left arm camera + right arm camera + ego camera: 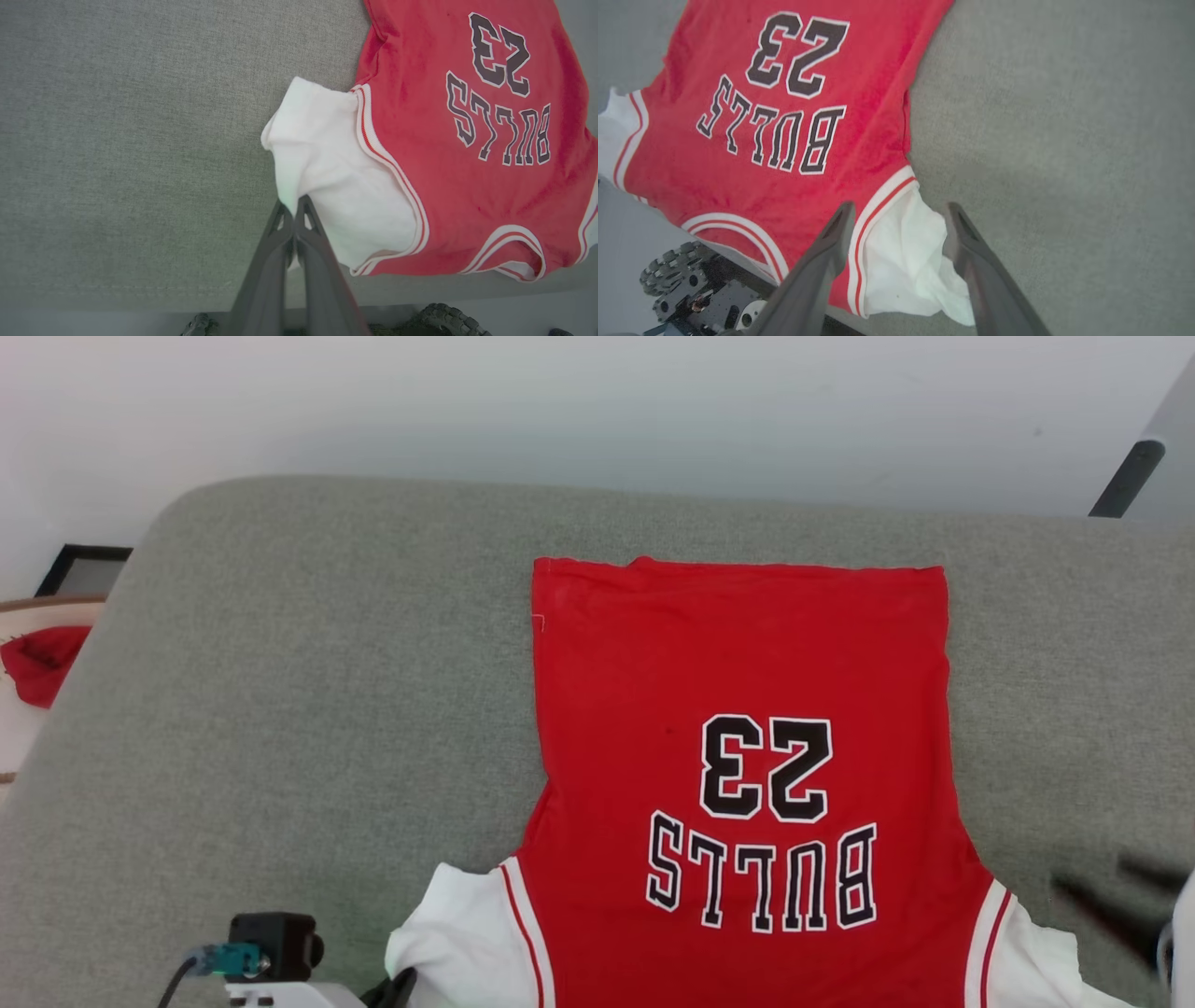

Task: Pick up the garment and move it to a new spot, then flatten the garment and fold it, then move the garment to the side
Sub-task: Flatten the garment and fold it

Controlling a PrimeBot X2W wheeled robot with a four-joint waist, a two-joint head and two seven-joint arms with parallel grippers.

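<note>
- Lying flat with its lettering up on one grey upholstered cushion (280, 663) was one garment (653, 663), a red "BULLS" 23 jersey. Its hem was at the far end and its two white sleeves (327, 154) were at the near end.
- One left gripper (294, 207) sat at the outer edge of the garment's left sleeve. Its two dark fingers were pressed together, with a sliver of white cloth caught between them.
- One right gripper (900, 207) stood over the garment's right sleeve. Its two fingers were spread wide, one on each side of the white cloth and gripping nothing.
- One small red cloth (42, 663) lay well to the left of the garment, off the cushion, cut by the picture's edge.
- In the head view the garment's collar end ran off the bottom edge, and the right gripper showed beside the garment's right sleeve as a dark blur.
</note>
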